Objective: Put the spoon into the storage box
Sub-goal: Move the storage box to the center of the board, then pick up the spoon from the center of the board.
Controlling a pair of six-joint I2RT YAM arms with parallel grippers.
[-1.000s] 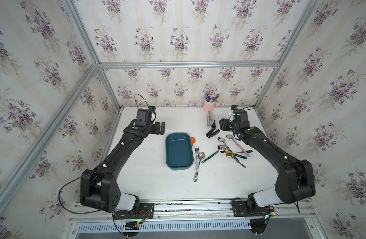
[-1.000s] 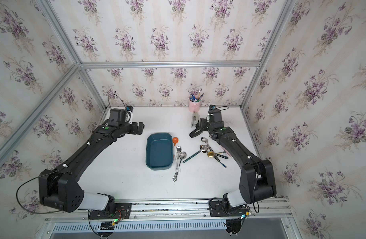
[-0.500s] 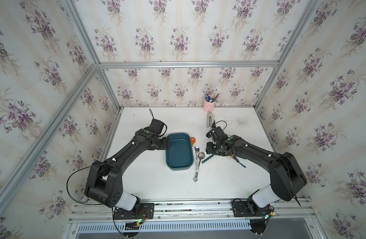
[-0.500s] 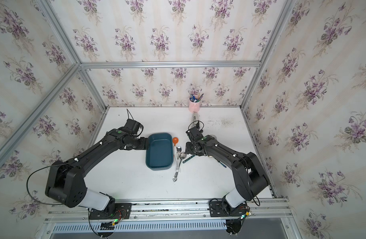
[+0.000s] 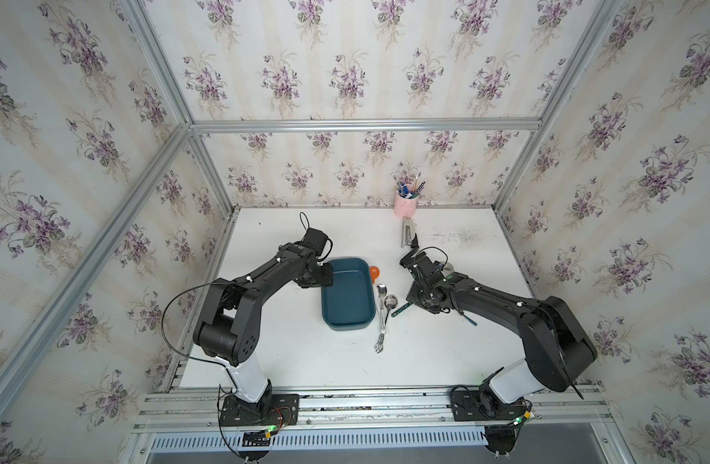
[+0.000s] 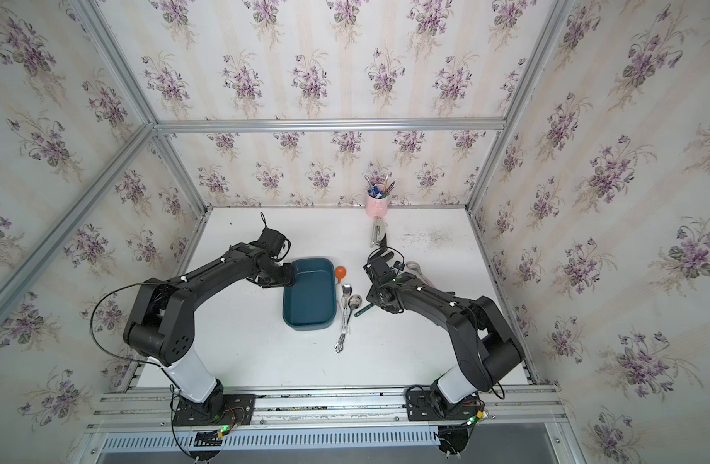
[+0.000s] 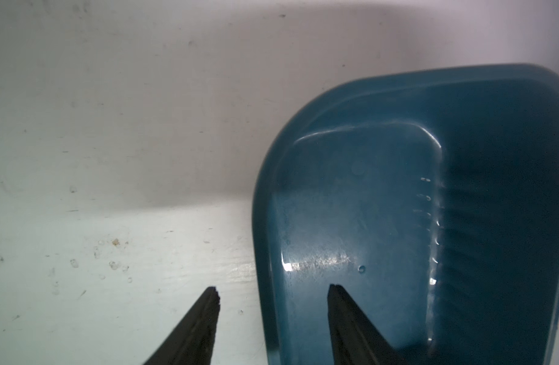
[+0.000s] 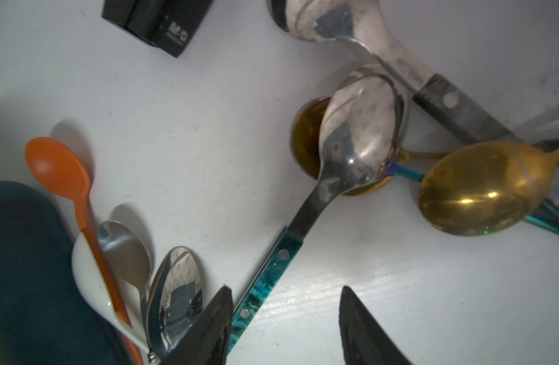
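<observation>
Left gripper fingers straddle storage box wall, not yet clamped on it. Right gripper fingers apart around teal-handled spoon handle.

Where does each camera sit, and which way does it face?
Top views: high above the front, looking down on the table; both whole arms show.
Left wrist: on the left arm, looking along the left pincer, which straddles the storage box wall.
Right wrist: on the right arm, looking past the open right pincer at spoons.
Shared: both wrist views show the storage box.
</observation>
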